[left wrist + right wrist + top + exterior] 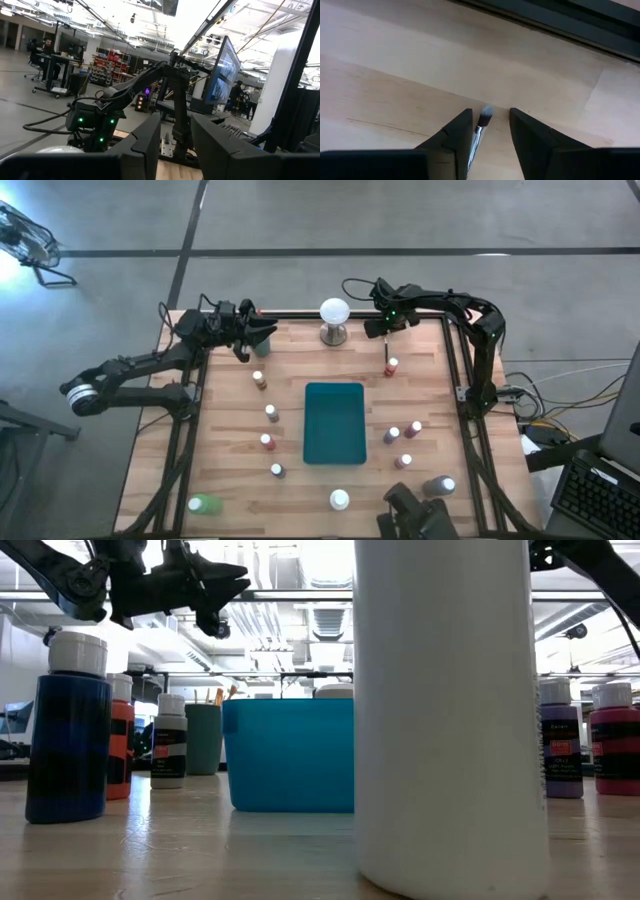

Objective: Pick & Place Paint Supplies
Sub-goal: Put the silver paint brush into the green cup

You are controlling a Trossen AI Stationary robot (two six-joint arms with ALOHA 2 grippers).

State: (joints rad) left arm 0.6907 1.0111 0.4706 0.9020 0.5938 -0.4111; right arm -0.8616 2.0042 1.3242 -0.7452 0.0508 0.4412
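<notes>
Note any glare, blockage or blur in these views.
Low view: a white bottle close to the lens blocks the middle, and ceiling lights blow out. High view: glare at the top-left corner. Right wrist view: the brush tip is soft. Left wrist view: bright ceiling.

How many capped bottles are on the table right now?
11 bottles: four left of the tray, five right of it, green bottle and white bottle at the front edge. Others may be hidden.

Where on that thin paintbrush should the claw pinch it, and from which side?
Probably from above, on the metal ferrule just behind the bristles. The paintbrush lies flat on the wooden table, its thin shaft running between the right claw fingers, so they close across its narrow width.
</notes>
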